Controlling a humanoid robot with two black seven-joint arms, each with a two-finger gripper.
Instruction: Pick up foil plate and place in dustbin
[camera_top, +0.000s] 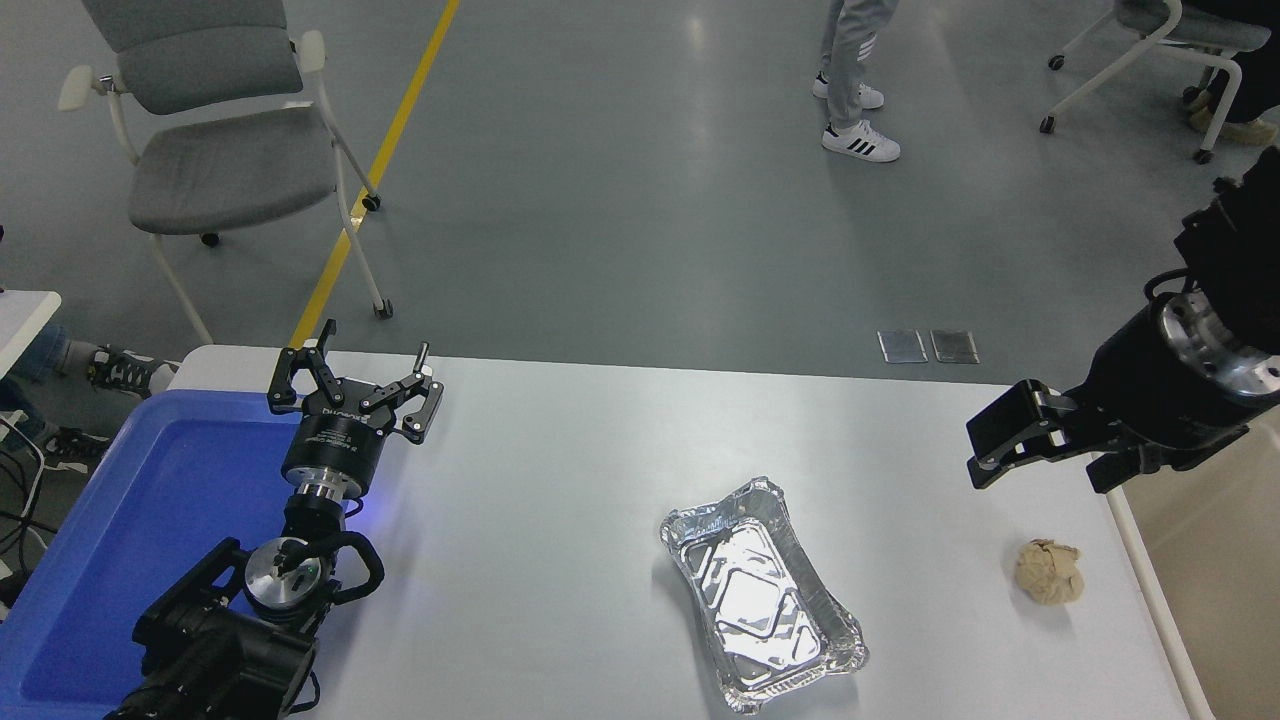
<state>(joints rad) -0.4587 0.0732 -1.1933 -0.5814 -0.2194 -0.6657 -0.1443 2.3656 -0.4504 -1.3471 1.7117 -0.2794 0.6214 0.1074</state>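
Note:
The foil plate (762, 596), a shiny silver rectangular tray with crinkled walls, lies empty on the white table (560, 450), right of centre near the front edge. The dustbin (1152, 598) stands against the table's right end; only its white rim and cream inside show. My right gripper (992, 446) hovers above the table's right end, up and to the right of the foil plate and apart from it, holding nothing that I can see. Its side-on angle hides how it is set. My left gripper (355, 388) is parked open at the left, over the edge of a blue tray.
A blue plastic tray (150, 520) fills the table's left end under the left arm. A crumpled tan paper ball (1049, 571) lies near the dustbin's rim. Beyond the table are a grey chair (220, 150) and a person's legs (850, 90).

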